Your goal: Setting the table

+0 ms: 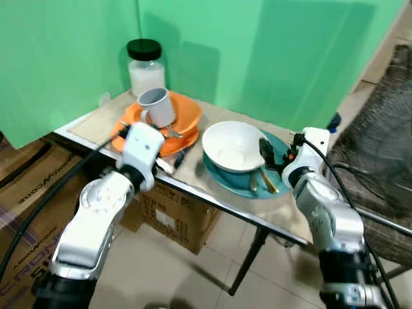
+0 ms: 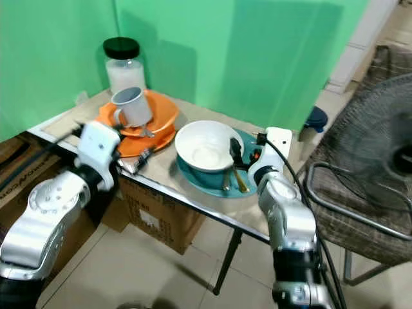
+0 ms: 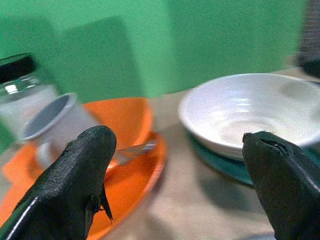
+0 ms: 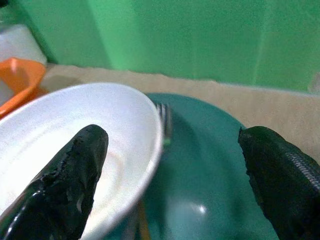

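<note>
The robot appeared to be reaching in to lay out the stacked dishes. Its right gripper (image 1: 269, 156), fingers spread and empty, hovered over the teal plate (image 1: 281, 185) beside the white bowl (image 1: 233, 147); closing on the bowl's rim seemed next. The left gripper (image 1: 168, 161), likewise open, faced the orange plate (image 1: 185, 116) carrying a grey mug (image 1: 156, 105). The bowl looked glossy, empty, upright.
</note>
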Available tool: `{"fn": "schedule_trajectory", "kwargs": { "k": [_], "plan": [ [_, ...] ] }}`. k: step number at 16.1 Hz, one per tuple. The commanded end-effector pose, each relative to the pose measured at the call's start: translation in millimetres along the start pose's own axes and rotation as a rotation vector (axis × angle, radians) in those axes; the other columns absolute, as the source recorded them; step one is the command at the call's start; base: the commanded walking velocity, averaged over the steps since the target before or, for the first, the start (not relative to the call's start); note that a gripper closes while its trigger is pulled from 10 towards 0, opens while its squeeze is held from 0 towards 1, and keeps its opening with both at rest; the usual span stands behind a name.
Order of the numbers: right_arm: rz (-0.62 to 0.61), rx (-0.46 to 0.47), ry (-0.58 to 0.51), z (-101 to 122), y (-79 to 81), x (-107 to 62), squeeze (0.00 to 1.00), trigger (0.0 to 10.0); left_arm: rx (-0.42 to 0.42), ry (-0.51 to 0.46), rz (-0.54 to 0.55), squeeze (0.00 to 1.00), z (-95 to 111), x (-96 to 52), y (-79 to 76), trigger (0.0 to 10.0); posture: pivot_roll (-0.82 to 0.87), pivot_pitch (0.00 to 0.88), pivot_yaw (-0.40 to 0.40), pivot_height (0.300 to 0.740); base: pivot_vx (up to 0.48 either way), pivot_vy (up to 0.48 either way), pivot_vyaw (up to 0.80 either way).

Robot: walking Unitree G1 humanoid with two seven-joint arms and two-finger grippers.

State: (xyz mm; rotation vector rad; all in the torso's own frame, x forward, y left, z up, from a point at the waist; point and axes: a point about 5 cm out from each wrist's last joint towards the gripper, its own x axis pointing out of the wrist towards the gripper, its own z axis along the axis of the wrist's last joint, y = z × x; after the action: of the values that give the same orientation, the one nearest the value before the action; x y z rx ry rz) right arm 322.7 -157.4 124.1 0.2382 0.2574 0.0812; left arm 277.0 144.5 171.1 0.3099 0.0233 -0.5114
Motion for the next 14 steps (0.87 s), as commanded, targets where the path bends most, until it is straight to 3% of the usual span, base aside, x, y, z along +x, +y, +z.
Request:
{"fn": "schedule_trajectory", "kwargs": {
  "k": [1,2,3,5,6,7,8,9,10,11,12,14],
  "plan": [
    [0.007,0.031,0.024,3,-0.2,4.8,1.0,10.0,-0.003,-0.022,-0.077,0.0,5,-1.0,-6.3,10.0,0.15,0.0,-0.067,0.74,0.0,0.0,0.0],
    [0.0,0.054,0.092,2,0.7,13.0,0.0,10.0,0.005,-0.008,-0.17,0.0,3,-2.9,-10.9,10.0,0.15,0.0,-0.074,0.74,0.0,0.0,0.0],
    [0.002,0.06,0.117,0,1.3,14.8,0.0,10.0,0.001,-0.004,-0.193,0.0,2,-3.5,-11.9,10.0,0.15,0.0,-0.074,0.74,0.0,0.0,0.0],
    [0.087,0.218,0.209,-4,10.7,24.0,0.0,10.0,0.016,0.017,-0.254,0.0,-1,-6.1,-13.1,10.0,0.15,0.0,-0.073,0.74,0.0,0.0,0.0],
    [0.094,0.243,0.227,-4,11.8,25.6,0.0,10.0,0.021,0.02,-0.261,0.0,-1,-6.6,-13.3,10.0,0.15,0.0,-0.073,0.74,0.0,0.0,0.0],
    [0.112,0.311,0.278,-4,16.4,32.6,0.0,8.5,0.022,0.031,-0.28,0.0,-3,-8.3,-14.5,10.0,0.15,0.0,-0.074,0.74,0.0,0.0,0.0],
    [0.106,0.313,0.307,-5,17.9,34.7,0.0,4.8,0.023,0.033,-0.287,0.0,-3,-9.0,-15.1,10.0,0.16,0.0,-0.08,0.74,0.0,0.0,0.0],
    [0.105,0.319,0.317,-5,18.5,35.2,0.0,4.8,0.023,0.033,-0.288,0.0,-3,-9.3,-15.3,10.0,0.16,0.0,-0.08,0.74,0.0,0.0,0.0],
    [0.108,0.333,0.336,-5,20.2,37.0,0.0,3.4,0.024,0.035,-0.292,0.0,-4,-9.9,-14.9,10.0,0.16,0.0,-0.085,0.74,0.0,0.0,0.0],
    [0.112,0.35,0.332,-3,22.1,38.7,0.0,2.7,0.027,0.038,-0.292,0.0,-4,-10.6,-14.6,10.0,0.16,0.0,-0.085,0.74,0.0,0.0,0.0],
    [0.107,0.374,0.331,-1,21.4,40.6,0.0,0.2,0.029,0.041,-0.295,0.0,-5,-11.6,-14.6,10.0,0.17,0.0,-0.09,0.74,0.0,0.0,0.0],
    [0.1,0.403,0.334,-1,19.3,42.2,0.0,0.0,0.028,0.046,-0.31,0.0,-5,-13.3,-15.7,10.0,0.17,0.0,-0.09,0.74,0.0,0.0,0.0]
  ]
}}
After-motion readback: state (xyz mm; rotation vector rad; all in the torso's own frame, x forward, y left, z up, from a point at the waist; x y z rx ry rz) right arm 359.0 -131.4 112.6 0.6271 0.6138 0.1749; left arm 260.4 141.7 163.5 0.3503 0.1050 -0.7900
